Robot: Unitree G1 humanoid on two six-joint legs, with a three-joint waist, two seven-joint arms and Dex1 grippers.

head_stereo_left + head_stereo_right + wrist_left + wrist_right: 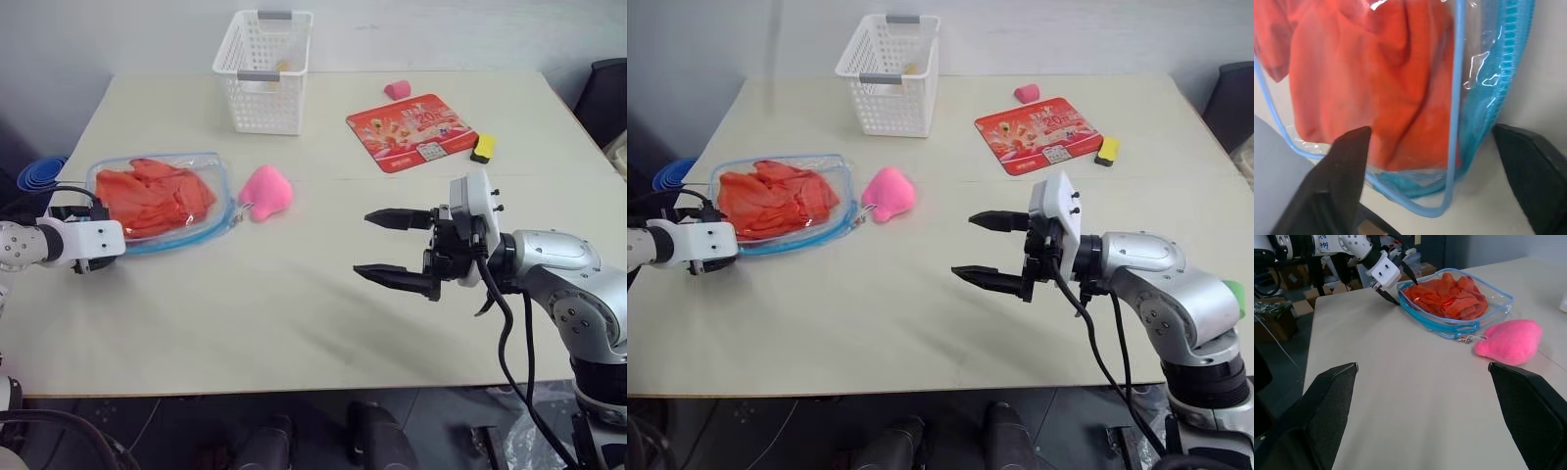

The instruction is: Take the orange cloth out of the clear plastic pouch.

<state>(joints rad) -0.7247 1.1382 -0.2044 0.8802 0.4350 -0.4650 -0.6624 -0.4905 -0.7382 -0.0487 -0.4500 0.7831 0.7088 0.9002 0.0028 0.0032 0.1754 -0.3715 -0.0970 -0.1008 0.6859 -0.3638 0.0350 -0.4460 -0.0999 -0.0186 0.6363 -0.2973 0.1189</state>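
Nearest the camera, the right end effector [400,250] hangs over the bare front of the pale beige table [294,313], its two black fingers spread wide and pointing toward the robot's left, with nothing between them.

At the table's left edge lies the clear plastic pouch [211,168], a flat see-through bag with light blue edging and zipper. The bright orange-red wrinkled cloth [152,194] is inside it. The left end effector [1397,290] sits at the pouch's near left corner, fingers parted and straddling that corner, not clamped on it in the wrist view.

Just to the right of the pouch rests a pink plush lump [266,191], close to the zipper pull. A white plastic lattice basket [263,70] stands at the back. To its right lies a flat red printed packet [409,130]; a large "20" can be made out, the rest is too small to read. A small yellow block [483,147] sits by its right edge, a small pink piece [397,90] behind it. Stacked blue bowls [39,174] show beyond the table's left edge.
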